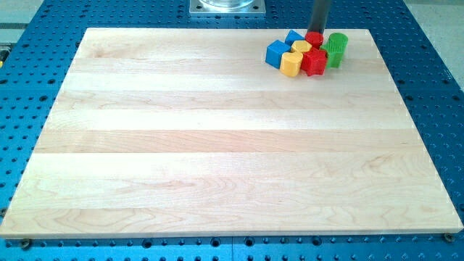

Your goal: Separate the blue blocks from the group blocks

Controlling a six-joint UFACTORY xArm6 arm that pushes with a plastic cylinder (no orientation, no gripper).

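- Nothing is separated yet, I judge: both blue blocks touch the cluster near the wooden board's [217, 145] top right.
- Blue cube [276, 54] sits at the cluster's left, against the yellow block [291, 64].
- Second blue block [293, 37] sits behind, half-hidden.
- My tip [316, 31], a bare rod holding nothing, meets the red block [314, 38].

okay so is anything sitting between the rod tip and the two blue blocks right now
My tip is at the cluster's top edge, by the small red block. The rear blue block lies just left with nothing visible between; reaching the front blue cube means passing it or the yellow block.
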